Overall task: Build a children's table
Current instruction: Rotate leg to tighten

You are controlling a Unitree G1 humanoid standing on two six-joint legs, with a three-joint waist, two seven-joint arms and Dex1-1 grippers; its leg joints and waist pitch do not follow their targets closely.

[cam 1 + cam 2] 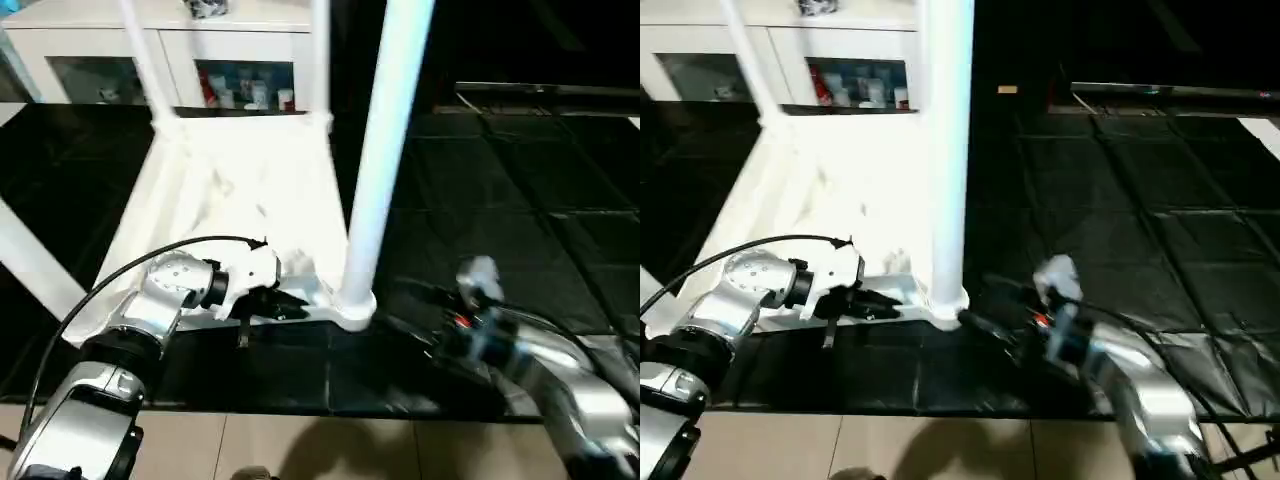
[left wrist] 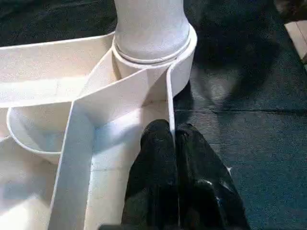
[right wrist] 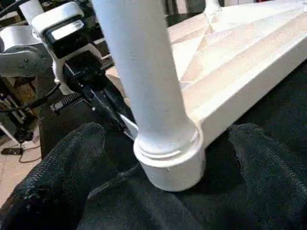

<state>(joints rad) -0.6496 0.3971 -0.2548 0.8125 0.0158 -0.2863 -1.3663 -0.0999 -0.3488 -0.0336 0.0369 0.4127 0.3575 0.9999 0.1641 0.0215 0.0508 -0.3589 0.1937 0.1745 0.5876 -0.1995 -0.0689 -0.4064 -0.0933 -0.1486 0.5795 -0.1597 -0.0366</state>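
On a black-covered worktable, the left gripper pinched the upturned white plastic table's rim; the right gripper's fingers stood spread around a round white leg.

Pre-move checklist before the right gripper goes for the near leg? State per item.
1. Table top lies upside down on the black-covered worktable, ribs up: ok.
2. Near leg stands upright in its corner socket: ok.
3. Leg fully seated in the socket: cannot tell; its collar sits at the socket rim in the left wrist view, depth hidden.
4. Left gripper clamps the top's rim wall beside that socket, one finger each side: ok.
5. Right gripper open, fingers spread either side of the socket, not touching the leg: ok.
6. Other legs all seated: cannot tell; their depth in the sockets is hidden.
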